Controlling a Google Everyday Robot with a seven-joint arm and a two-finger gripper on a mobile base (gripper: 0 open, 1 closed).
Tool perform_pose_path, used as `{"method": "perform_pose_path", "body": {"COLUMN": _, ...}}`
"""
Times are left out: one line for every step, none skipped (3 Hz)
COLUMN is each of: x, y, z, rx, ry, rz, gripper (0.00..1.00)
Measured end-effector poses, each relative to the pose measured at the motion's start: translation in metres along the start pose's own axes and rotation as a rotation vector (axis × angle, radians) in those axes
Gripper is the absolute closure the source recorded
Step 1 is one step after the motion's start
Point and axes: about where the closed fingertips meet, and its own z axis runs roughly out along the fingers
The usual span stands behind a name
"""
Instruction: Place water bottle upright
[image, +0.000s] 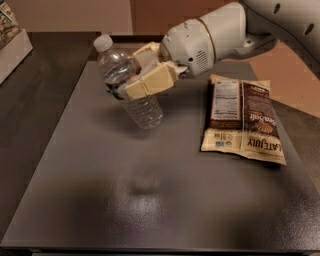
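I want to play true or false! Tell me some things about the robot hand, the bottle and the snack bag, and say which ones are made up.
1. The cream end effector is shut on the small clear ribbed plastic water bottle. True.
2. The water bottle stands straight upright. False: it is tilted, with its white cap toward the picture's upper left.
3. The flat brown-and-cream snack packet lies on the dark grey table, at the picture's right. True.
4. The water bottle has no cap. False: the white cap is on.
5. The snack packet touches the water bottle. False: bare table lies between them.
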Motion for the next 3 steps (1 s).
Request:
{"method": "perform_pose_path", "body": {"x": 0.015, "y": -0.006, "z": 0.001, "rx": 0.085, "ry": -0.143, "rz": -0.033, "gripper": 1.0}}
{"method": "perform_pose_path", "body": {"x": 0.023, "y": -0.013, "z": 0.0, "rx": 0.15, "ry": -0.235, "rz": -0.056, "gripper": 1.0}}
{"method": "perform_pose_path", "body": {"x": 0.031, "y": -0.019, "z": 0.0, "rx": 0.184, "ry": -0.297, "rz": -0.043, "gripper": 1.0}}
